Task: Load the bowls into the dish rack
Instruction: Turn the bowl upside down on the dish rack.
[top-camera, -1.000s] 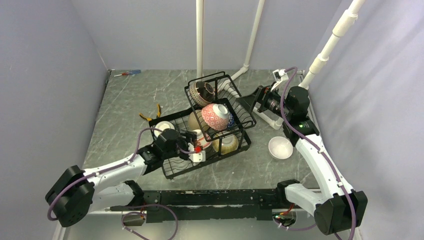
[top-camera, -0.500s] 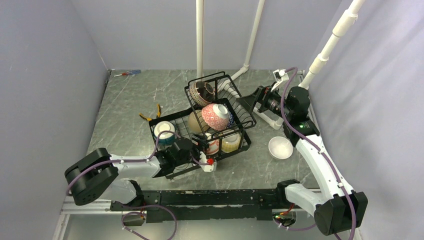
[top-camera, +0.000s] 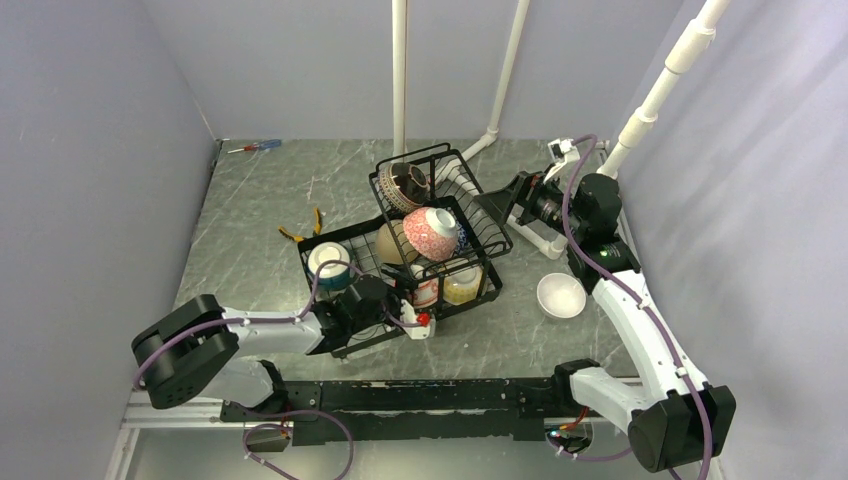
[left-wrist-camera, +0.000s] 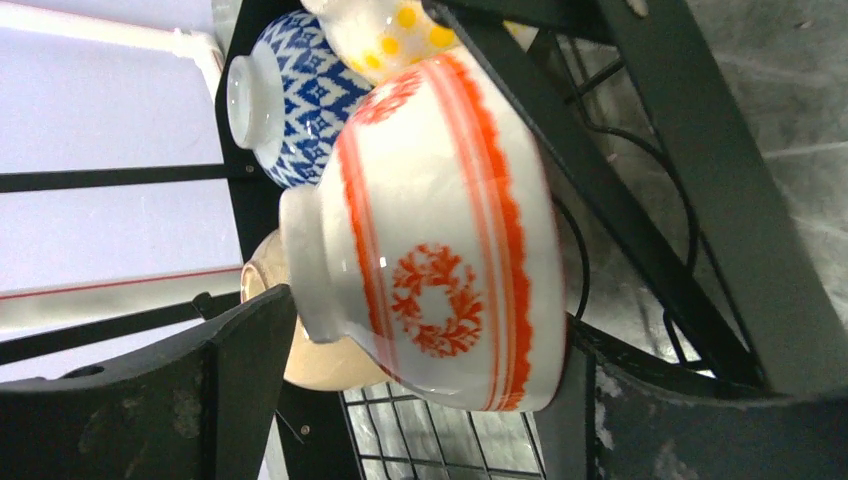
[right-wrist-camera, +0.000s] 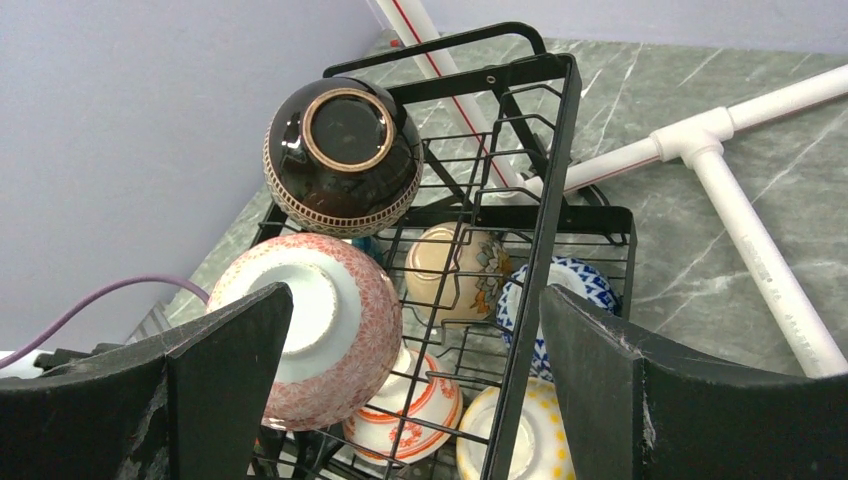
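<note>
My left tool (left-wrist-camera: 430, 330) is letting go of a white glazed ceramic bowl with orange-red bands and a wreath motif (left-wrist-camera: 440, 230). One dark finger (left-wrist-camera: 240, 350) sits near the foot ring and the other near the rim. That bowl sits foot-up, low at the near edge of the black wire dish rack (right-wrist-camera: 480, 76). Just beyond it are a blue-and-white zigzag bowl (left-wrist-camera: 290, 95), a yellow-dotted bowl (left-wrist-camera: 390, 30) and a smooth tan bowl (left-wrist-camera: 310, 355).

My right tool (right-wrist-camera: 415, 292) hangs above the slanted upper basket with its fingers spread wide and nothing between them. In that basket a glossy dark brown bowl with a finely striped rim (right-wrist-camera: 342, 150) and a round pink-red patterned bowl (right-wrist-camera: 320, 330) both rest foot-up. A teal bowl (top-camera: 329, 263) sits in the lower tray's left corner. One plain white bowl (top-camera: 560, 295) stands upright on the grey marbled worktop (top-camera: 260, 200), outside the rack and near my right arm.
</note>
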